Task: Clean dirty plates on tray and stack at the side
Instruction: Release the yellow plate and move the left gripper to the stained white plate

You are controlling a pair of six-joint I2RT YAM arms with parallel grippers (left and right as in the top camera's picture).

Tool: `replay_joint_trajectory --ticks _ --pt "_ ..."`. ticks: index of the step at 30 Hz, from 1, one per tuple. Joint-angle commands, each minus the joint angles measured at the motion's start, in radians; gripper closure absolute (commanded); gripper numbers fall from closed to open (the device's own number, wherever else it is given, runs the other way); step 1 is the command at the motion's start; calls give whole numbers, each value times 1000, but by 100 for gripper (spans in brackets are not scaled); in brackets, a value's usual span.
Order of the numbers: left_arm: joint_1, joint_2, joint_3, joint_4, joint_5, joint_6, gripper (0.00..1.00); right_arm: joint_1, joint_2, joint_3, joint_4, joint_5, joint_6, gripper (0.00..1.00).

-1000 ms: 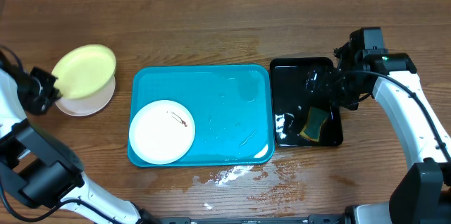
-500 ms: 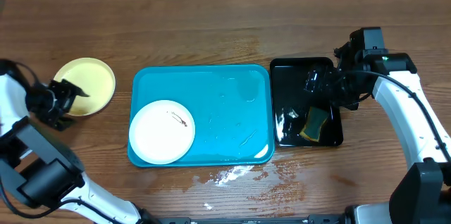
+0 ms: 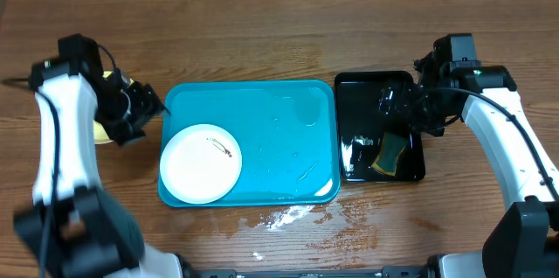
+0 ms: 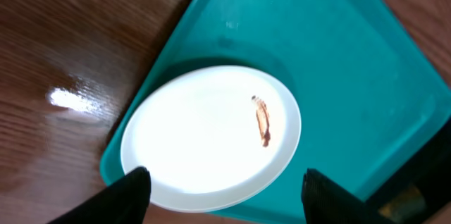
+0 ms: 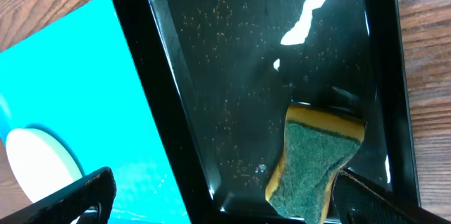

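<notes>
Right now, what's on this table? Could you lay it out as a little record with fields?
Tray: turquoise tray, wet-looking, mid-table
On it: one white plate, front-left corner, with a brown smear
Beside it: black tray on the right, holding a yellow-and-green sponge
Left claw: open, empty, near the turquoise tray's left edge
Right claw: open, empty, above the black tray
Set aside: pale yellow plate, left of the turquoise tray, mostly hidden by the left arm
Spill: wet patch in front of the turquoise tray
</notes>
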Motion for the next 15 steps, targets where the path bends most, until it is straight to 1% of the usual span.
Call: replay_joint_trajectory --ticks 1,2,5,6,7,8,10,15 --pt "-85 -219 -219 73 -142 -108 29 2 -8 8 4 5 5 0" --pt "-107 -273 -317 99 -160 -124 29 2 -8 8 4 5 5 0" --pt "-118 -330 -490 142 -193 -127 40 2 -8 8 4 5 5 0" --pt "-117 -332 -534 159 -224 -135 41 2 -8 8 4 5 5 0" --pt "-117 -331 -600 194 -265 -164 49 2 -8 8 4 5 5 0" --pt "-117 -331 -619 210 -267 -172 52 2 -8 8 4 5 5 0" --pt "-115 -331 -654 261 -274 -176 51 2 -8 8 4 5 5 0" --pt "-67 -331 -659 288 -322 -179 52 2 -8 8 4 5 5 0"
